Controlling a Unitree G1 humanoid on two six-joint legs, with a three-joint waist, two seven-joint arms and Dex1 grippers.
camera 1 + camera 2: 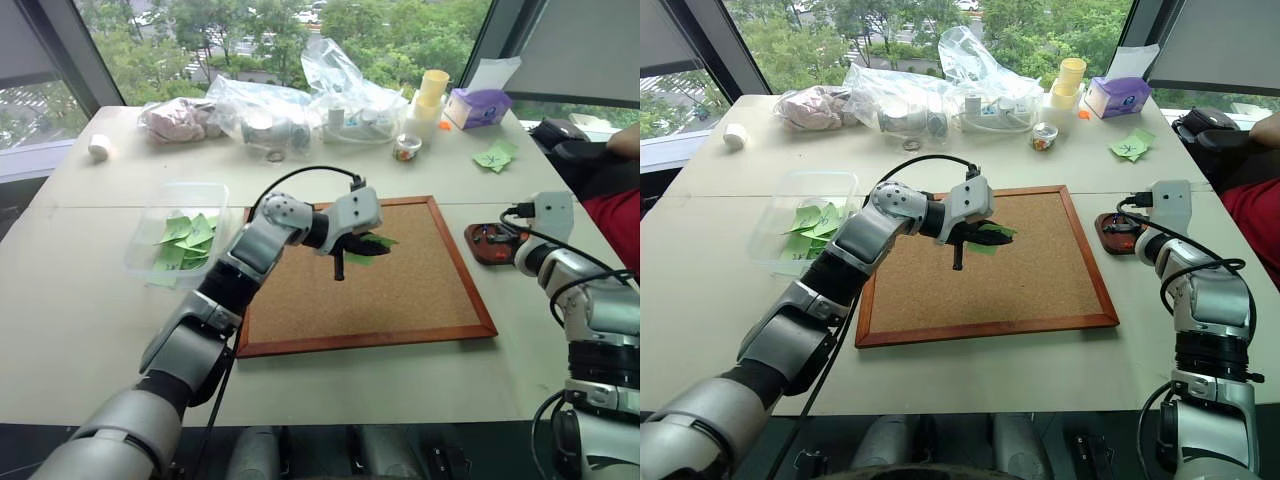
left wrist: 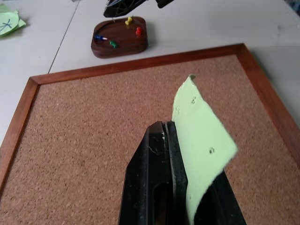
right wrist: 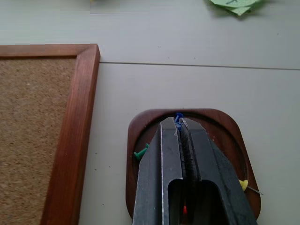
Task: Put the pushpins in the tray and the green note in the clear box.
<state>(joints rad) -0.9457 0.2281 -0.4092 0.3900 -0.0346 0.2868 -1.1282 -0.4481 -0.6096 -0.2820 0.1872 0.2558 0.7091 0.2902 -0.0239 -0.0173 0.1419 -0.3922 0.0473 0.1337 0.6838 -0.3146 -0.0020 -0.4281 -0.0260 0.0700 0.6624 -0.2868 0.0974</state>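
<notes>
Left claw (image 2: 164, 140), closed on the green note (image 2: 201, 145), held above the corkboard (image 1: 400, 300); the note curls free beside its fingers. Right claw (image 3: 179, 125), fingers pressed together over the tray (image 3: 229, 126), with a blue pushpin at its tips. The pushpins (image 2: 114, 44) (green, yellow, red) lie in the tray around and beneath this claw. The clear box (image 1: 140, 245), holding plain green notes, stands on the tabletop (image 1: 80, 330) beyond the corkboard's edge, well apart from the left claw.
</notes>
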